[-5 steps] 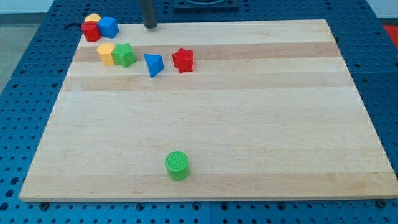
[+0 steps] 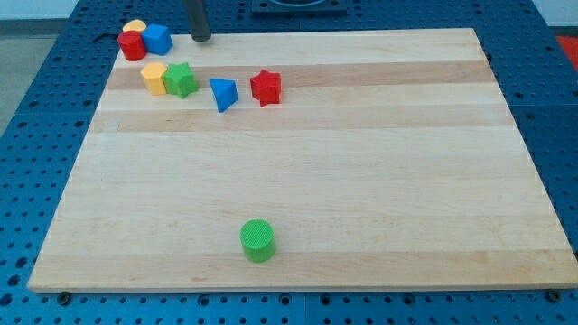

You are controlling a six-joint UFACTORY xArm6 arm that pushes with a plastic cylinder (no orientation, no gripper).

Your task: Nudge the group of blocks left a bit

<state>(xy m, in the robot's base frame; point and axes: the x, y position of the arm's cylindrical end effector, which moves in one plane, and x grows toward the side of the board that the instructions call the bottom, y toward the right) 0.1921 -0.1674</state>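
A tight group sits at the board's top left corner: a red block (image 2: 132, 46), a yellow block (image 2: 135, 27) behind it and a blue block (image 2: 158, 39) on their right. My tip (image 2: 200, 38) stands at the board's top edge, a short way to the right of the blue block and apart from it. Below the group lie a yellow block (image 2: 154, 78) touching a green star (image 2: 181, 79), then a blue triangle (image 2: 223, 93) and a red star (image 2: 265, 87).
A green cylinder (image 2: 258, 240) stands alone near the board's bottom edge. The wooden board (image 2: 361, 181) lies on a blue perforated table (image 2: 27, 108). The top left group sits right at the board's corner.
My tip has moved left along the top edge, closer to the blue block. No block has moved.
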